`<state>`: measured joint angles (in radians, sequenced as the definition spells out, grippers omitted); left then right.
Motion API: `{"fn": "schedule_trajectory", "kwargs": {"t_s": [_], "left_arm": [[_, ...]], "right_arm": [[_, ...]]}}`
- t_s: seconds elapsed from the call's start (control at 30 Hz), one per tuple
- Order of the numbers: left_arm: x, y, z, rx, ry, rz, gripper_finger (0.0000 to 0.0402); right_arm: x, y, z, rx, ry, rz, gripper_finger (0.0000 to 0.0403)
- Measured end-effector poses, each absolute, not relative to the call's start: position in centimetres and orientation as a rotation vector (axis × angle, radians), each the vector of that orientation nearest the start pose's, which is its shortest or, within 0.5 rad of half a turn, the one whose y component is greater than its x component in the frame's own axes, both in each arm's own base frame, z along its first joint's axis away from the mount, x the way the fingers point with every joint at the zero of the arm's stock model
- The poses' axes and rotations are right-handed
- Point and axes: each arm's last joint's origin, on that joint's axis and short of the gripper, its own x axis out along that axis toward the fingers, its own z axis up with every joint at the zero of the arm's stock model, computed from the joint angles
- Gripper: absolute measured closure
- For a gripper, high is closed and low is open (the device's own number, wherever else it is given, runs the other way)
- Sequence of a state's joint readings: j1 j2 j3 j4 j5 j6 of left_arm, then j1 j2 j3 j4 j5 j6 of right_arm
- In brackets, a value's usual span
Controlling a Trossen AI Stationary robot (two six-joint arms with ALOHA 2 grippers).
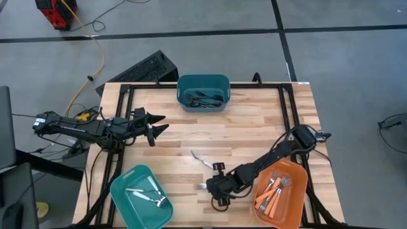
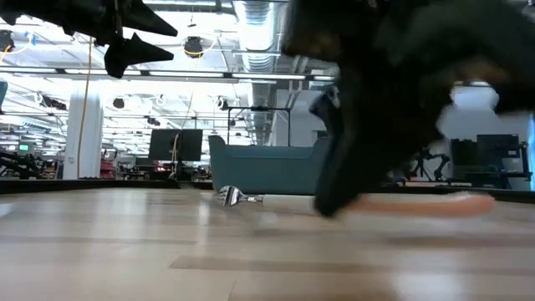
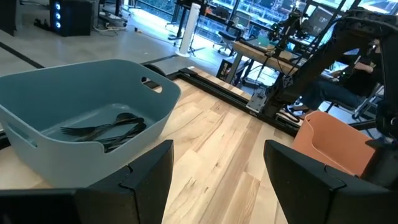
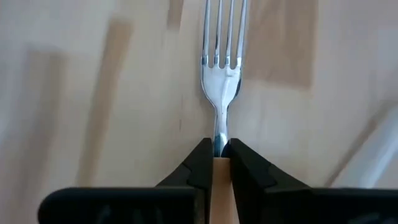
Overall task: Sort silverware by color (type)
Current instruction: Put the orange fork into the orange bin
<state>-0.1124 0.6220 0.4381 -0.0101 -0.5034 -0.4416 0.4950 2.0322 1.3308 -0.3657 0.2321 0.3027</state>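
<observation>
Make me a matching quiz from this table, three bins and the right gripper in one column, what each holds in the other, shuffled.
Column one:
1. far bin
2. near-left bin
3. orange bin
4. right gripper

Column two:
A. orange-handled forks
B. one fork, pinched at the neck
C. dark utensils
D. silver utensils

Pairs: 1-C, 2-D, 3-A, 4-B

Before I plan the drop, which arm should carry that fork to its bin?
Right: its fingers already pinch the orange-handled fork beside the orange bin; the left gripper hovers far off.
</observation>
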Motion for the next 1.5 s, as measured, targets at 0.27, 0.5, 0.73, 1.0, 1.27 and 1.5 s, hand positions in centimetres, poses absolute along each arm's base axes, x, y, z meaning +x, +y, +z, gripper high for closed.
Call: {"fn": "schedule_trajectory", "kwargs": {"t_s": [0.27,0.5,0.73,1.0,1.27,1.5], "left_arm": [[14.9,-0.3,25.3,-0.375,0.100,0.424,0.0167],[14.9,-0.3,25.3,-0.374,0.103,0.425,0.0167],[14.9,-0.3,25.3,-0.373,0.107,0.426,0.0167],[14.9,-0.3,25.1,-0.366,0.126,0.430,0.0167],[14.8,-0.3,25.0,-0.362,0.138,0.433,0.0167],[14.8,-0.3,25.0,-0.361,0.138,0.433,0.0167]], "right_arm": [[36.1,17.7,18.8,-0.131,0.914,0.094,0.0341],[34.6,15.7,23.6,-0.184,0.848,0.050,0.0341],[33.0,14.3,26.3,-0.206,0.850,0.047,0.0341],[29.6,15.6,27.0,-0.400,0.977,0.165,0.0341],[24.9,17.8,27.9,-0.450,1.096,0.219,0.0341],[21.4,19.1,28.5,-0.356,1.176,0.158,0.0341]]}}
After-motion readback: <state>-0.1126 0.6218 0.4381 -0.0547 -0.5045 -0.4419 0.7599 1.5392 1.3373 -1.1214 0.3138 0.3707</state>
